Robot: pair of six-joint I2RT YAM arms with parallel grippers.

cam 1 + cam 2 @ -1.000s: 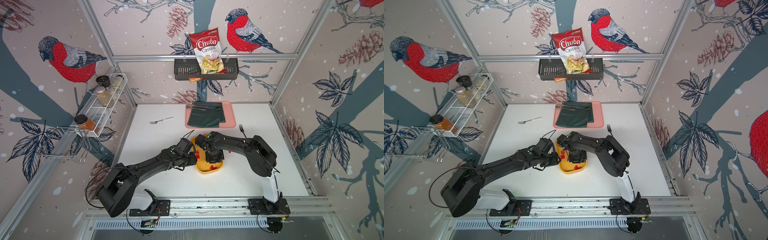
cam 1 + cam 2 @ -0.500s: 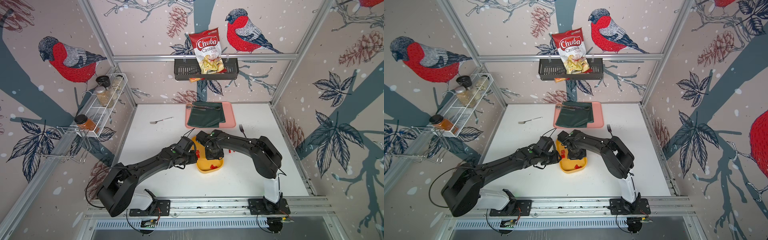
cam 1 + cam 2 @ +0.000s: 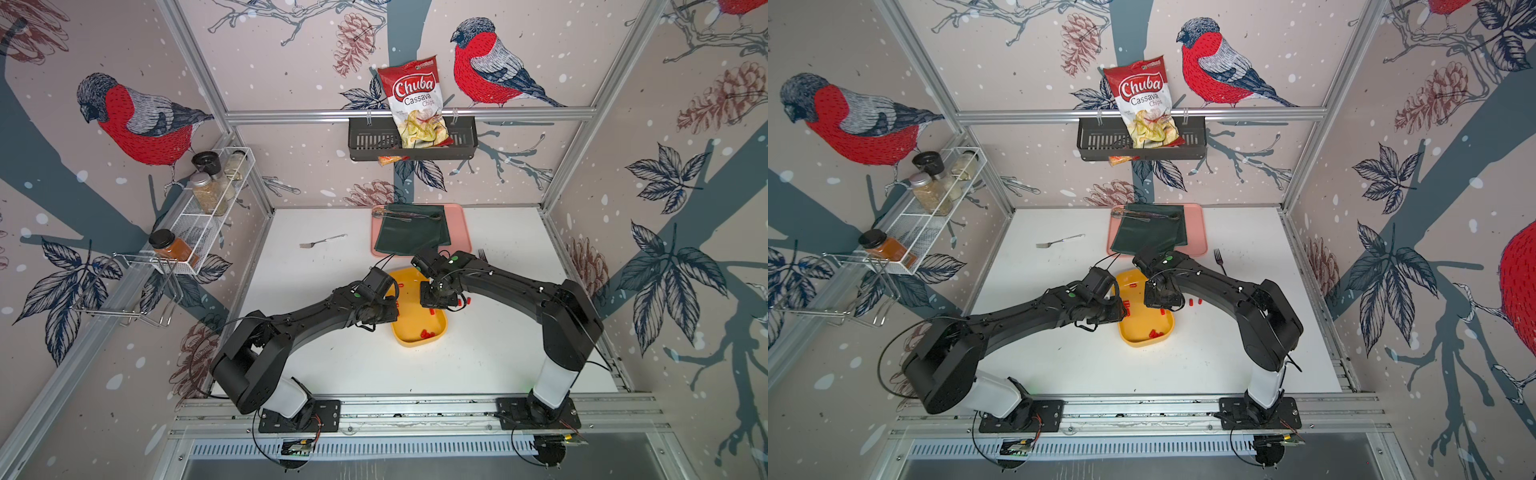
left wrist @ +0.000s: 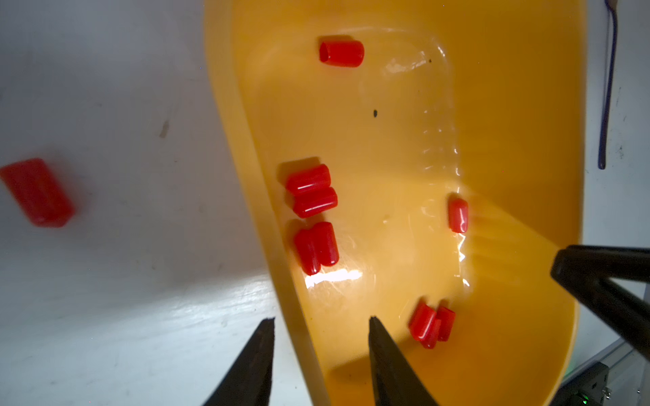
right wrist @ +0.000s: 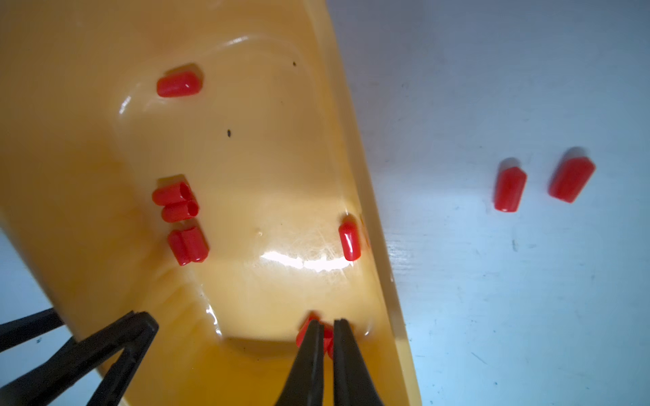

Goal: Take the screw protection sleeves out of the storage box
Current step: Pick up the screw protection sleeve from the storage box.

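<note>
Right wrist view: right gripper (image 5: pixel 327 334) is empty above red sleeves (image 5: pixel 329 337) inside storage box (image 5: pixel 88 105)

Screw protection sleeves (image 4: pixel 341 52) inside the storage box (image 4: pixel 510 105): six clear singles, plus one bunch of two or three, too tight to count. Three more lay on the tabletop (image 5: pixel 492 316). One box. Two forks (image 3: pixel 322 241), four spice jars (image 3: pixel 208 193), one chip bag (image 3: pixel 415 99), one pink tray (image 3: pixel 459 224), one green cloth (image 3: pixel 411 235).
</note>
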